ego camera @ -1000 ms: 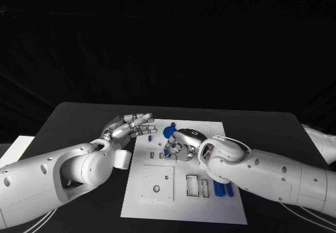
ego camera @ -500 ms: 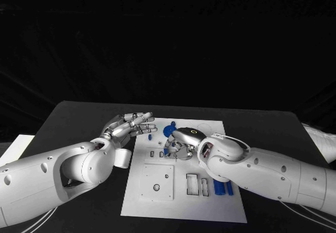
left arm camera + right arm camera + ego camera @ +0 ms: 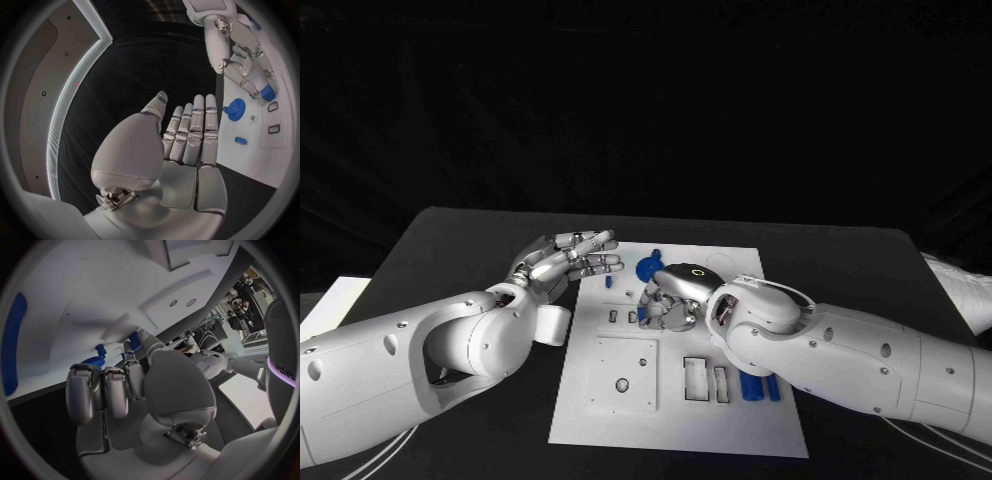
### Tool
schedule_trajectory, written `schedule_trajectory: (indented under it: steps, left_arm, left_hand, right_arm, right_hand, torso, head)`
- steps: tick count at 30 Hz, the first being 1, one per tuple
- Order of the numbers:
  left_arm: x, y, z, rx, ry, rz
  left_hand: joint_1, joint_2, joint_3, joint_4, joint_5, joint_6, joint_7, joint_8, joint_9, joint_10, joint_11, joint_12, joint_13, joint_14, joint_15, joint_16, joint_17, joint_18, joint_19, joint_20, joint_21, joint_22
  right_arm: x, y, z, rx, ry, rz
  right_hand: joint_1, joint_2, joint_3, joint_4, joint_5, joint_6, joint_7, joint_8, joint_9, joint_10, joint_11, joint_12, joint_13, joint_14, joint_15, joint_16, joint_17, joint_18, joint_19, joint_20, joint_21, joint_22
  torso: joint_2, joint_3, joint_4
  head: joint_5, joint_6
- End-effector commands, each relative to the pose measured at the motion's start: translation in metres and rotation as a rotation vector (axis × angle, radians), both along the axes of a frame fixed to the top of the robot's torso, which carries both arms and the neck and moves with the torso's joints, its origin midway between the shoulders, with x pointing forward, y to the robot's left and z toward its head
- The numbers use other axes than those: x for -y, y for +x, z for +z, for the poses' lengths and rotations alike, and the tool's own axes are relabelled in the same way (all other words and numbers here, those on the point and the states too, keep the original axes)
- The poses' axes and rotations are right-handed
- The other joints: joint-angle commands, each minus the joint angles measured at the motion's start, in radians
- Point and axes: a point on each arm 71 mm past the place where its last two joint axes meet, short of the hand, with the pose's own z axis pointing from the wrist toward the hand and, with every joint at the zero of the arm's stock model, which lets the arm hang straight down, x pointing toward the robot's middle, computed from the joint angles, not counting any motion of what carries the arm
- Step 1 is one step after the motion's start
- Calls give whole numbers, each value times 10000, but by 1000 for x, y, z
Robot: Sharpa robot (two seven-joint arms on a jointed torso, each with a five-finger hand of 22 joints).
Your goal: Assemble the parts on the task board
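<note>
Two hands working: right hand (image 3: 675, 298) is pinching a small blue part (image 3: 267, 92) over the task board (image 3: 678, 420); left hand (image 3: 568, 260) is hovering empty, fingers extended, near the board's far-left edge.

head view: high on the robot, looking down and forward over the black table (image 3: 459, 250), with the white task board (image 3: 678, 420) central and both arms entering from the sides.
left wrist view: close behind the left hand (image 3: 187, 145), facing across the table toward the board's edge (image 3: 250, 155).
right wrist view: very near the board (image 3: 81, 280), behind the right hand (image 3: 125, 390).
shared: the blue gear (image 3: 648, 268) (image 3: 235, 108) and the right hand (image 3: 672, 300) (image 3: 247, 60) appear in head and left wrist views.
</note>
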Motion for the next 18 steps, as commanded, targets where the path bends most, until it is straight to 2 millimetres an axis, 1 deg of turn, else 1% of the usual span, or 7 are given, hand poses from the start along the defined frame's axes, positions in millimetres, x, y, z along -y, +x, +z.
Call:
schedule_trajectory:
  steps: [1,2,5,8,11,18]
  left_arm:
    - [3,-1,1,96,-99,-216]
    - [3,-1,1,95,-98,-215]
    - [3,-1,1,92,-95,-212]
    - [3,-1,1,88,-93,-213]
    - [3,-1,1,85,-96,-222]
    - [3,-1,1,81,-101,-236]
  left_hand:
    - [1,57,-11,-69,-19,37,0,-4,-3,7,-8,-7,1,43,29,-9,16,109,48,18,17,11]
    - [1,57,-11,-69,-19,37,0,-4,-3,7,-8,-7,1,43,29,-9,16,109,48,18,17,11]
    - [1,57,-11,-69,-19,37,0,-4,-3,7,-8,-7,1,43,29,-9,16,109,48,18,17,11]
    - [-9,54,-12,-69,-19,30,4,-9,-5,-1,-5,-12,-1,39,32,-14,17,107,46,18,16,10]
    - [-9,54,-12,-69,-19,30,4,-9,-5,-1,-5,-12,-1,39,32,-14,17,107,46,18,16,10]
    - [-13,57,-9,-71,-18,25,6,-12,-6,-7,-2,-15,-2,35,34,-17,18,106,43,19,15,9]
  right_arm:
    - [3,-2,-10,-294,-720,-73]
    - [3,-2,-10,-287,-722,-83]
    - [3,-2,-10,-254,-722,-124]
    - [2,-1,-10,-214,-701,-161]
    - [2,-1,-9,-170,-662,-196]
    - [1,-1,-9,-129,-623,-237]
  right_hand:
    - [-42,-69,-73,25,60,-84,-27,-68,-17,92,73,-65,1028,898,87,-41,1871,-27,72,37,-59,136]
    - [-42,-69,-73,25,60,-84,-27,-68,-17,92,73,-65,1028,898,87,-41,1871,-27,72,37,-59,136]
    - [-140,-158,-113,55,54,-229,40,-176,-56,-4,128,-303,899,892,131,-57,1842,-19,55,72,-84,94]
    - [-263,-288,-184,96,27,-458,130,-280,-120,-156,204,-672,694,893,192,-56,1848,-16,45,122,-101,71]
    - [-364,-380,-249,139,-13,-609,182,-288,-170,-227,255,-826,604,894,240,-56,1854,-14,39,168,-112,57]
    - [-461,-447,-318,191,-37,-703,206,-273,-204,-271,285,-914,547,900,271,-44,1883,-11,37,208,-119,52]
  torso:
    - [0,-2,-5]
    - [2,-3,-8]
    - [2,-2,-1]
    - [-4,-3,2]
    - [-2,-4,4]
    - [-2,-3,-4]
  head:
    - [-3,-1]
    - [-1,4]
    - [-15,0]
    - [-25,8]
    - [-37,13]
    - [-42,34]
